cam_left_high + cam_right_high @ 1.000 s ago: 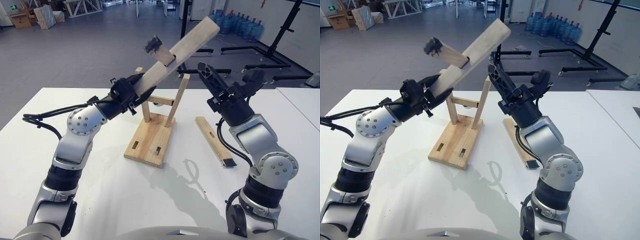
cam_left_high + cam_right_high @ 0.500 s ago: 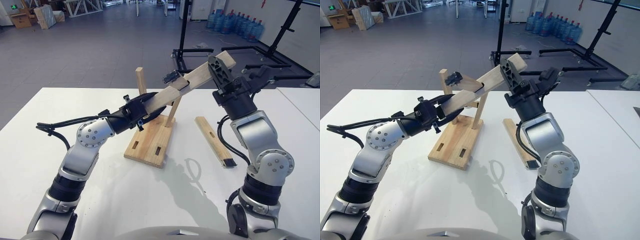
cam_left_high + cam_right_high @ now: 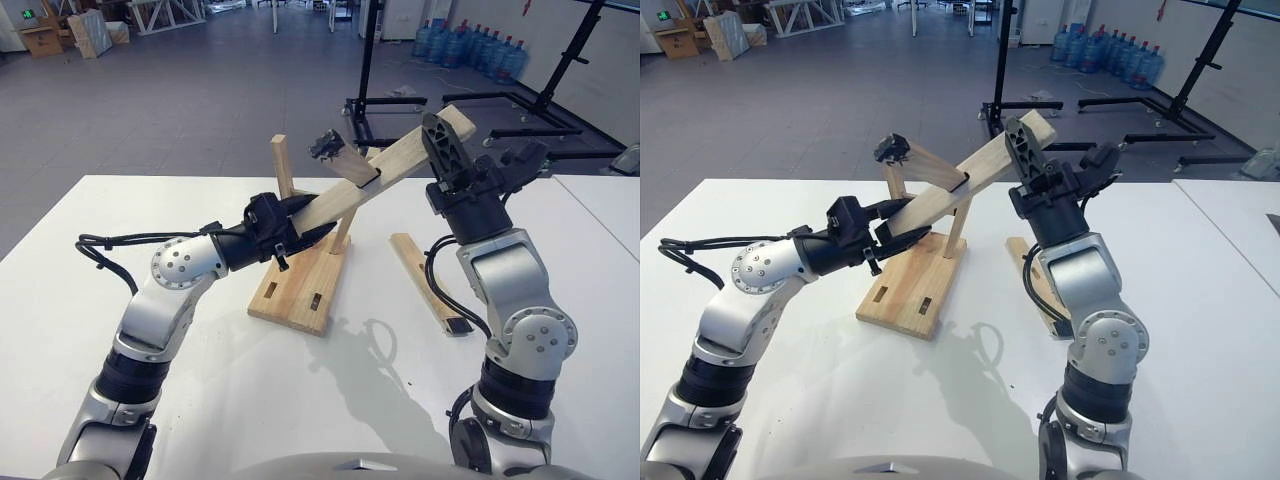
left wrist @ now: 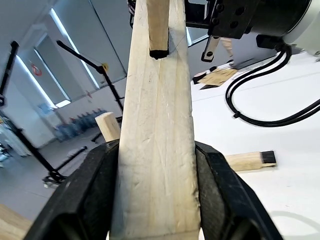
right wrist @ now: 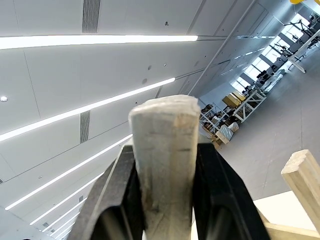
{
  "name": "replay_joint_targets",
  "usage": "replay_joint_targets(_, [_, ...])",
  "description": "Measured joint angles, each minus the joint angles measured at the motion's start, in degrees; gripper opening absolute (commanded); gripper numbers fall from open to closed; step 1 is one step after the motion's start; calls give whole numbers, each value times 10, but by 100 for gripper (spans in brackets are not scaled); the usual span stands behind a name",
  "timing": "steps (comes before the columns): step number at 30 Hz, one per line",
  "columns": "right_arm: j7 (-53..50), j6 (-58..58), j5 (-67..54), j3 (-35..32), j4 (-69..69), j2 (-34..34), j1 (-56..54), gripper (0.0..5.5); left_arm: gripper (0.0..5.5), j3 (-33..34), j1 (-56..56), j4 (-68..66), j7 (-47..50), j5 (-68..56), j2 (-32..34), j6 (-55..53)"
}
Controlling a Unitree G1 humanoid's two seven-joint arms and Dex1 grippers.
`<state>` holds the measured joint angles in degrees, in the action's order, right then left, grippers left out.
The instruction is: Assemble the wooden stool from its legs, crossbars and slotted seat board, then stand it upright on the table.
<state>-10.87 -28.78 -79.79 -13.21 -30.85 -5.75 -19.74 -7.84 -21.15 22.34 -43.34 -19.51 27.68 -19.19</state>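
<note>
A long wooden leg slants up over the table, with a short crossbar stuck in its slot and pointing up and left. My left gripper is shut on the leg's lower end, the wood clamped between its fingers. My right gripper is shut on the upper end, whose end grain faces the right wrist camera. Below lies the slotted seat board with two legs standing in it, the left one upright. Another leg lies flat to the right.
The white table has free room at the front and left. A second table adjoins at the right. Black wheeled racks stand on the floor beyond the far edge.
The left gripper brought the leg down from high above the seat board. The right gripper, open and apart one second ago, closed on its upper end. The crossbar now points more upward.
</note>
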Motion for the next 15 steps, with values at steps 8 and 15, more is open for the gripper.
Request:
replay_joint_targets(8, [0, 16, 15, 8, -12, 14, 14, 99, 262, 23, 0, -1, -23, -18, 19, 5])
replay_joint_targets(15, [-5, 39, 34, 1, -12, 9, 23, 99, 316, 42, 1, -14, -15, -8, 21, 33])
